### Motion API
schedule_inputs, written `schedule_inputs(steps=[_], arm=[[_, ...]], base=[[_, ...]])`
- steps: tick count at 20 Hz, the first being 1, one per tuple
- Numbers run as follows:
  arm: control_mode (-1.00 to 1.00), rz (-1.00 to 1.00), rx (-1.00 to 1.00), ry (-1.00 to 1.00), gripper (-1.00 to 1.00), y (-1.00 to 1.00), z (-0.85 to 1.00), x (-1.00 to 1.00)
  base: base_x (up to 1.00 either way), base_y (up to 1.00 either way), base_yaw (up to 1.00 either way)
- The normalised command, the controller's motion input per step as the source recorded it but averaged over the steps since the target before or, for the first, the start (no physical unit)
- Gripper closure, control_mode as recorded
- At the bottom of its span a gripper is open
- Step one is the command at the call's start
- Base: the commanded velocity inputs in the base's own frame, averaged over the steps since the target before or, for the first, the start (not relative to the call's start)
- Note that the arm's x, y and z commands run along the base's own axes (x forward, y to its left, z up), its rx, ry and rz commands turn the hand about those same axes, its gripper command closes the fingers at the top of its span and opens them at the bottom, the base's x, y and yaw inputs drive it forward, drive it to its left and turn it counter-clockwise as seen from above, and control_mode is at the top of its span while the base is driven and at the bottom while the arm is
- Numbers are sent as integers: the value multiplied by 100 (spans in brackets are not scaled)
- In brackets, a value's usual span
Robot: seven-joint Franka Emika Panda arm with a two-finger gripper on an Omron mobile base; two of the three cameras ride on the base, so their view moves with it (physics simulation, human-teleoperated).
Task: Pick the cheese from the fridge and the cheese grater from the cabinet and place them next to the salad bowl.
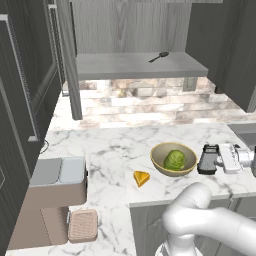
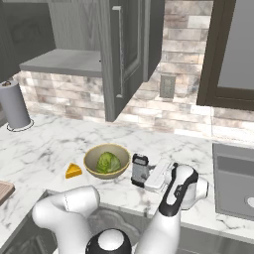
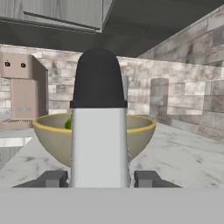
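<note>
The salad bowl (image 1: 173, 159) (image 2: 106, 160) (image 3: 52, 135), tan with a green lettuce ball, sits near the counter's front edge. Left of it lies the cheese (image 1: 141, 178) (image 2: 74, 171), a small yellow wedge. Just right of the bowl the cheese grater (image 1: 208, 160) (image 2: 139, 169) (image 3: 99, 131) stands upright, silver with black ends. My gripper (image 1: 214, 159) (image 2: 145, 174) (image 3: 100, 179) reaches in from the right, shut on the grater with a finger on each side of it. The open cabinet (image 1: 135, 66) hangs above the counter. The fridge is out of view.
A small black spoon (image 1: 159, 56) lies on the cabinet shelf. A beige appliance (image 1: 57, 185) and a ribbed pad (image 1: 82, 225) sit at the counter's left. A paper towel roll (image 2: 14, 105) stands far left; a sink (image 2: 235, 183) lies to the right.
</note>
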Motion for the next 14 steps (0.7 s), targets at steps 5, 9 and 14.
schedule_inputs(steps=[5, 9, 14], arm=[[-100, 3, 0, 0, 100, 0, -17, 0], [-100, 3, 0, 0, -100, -11, -10, 0], [-100, 5, 0, -4, -100, -21, 0, 0]], base=[[0, 0, 0], [0, 0, 0], [0, 0, 0]])
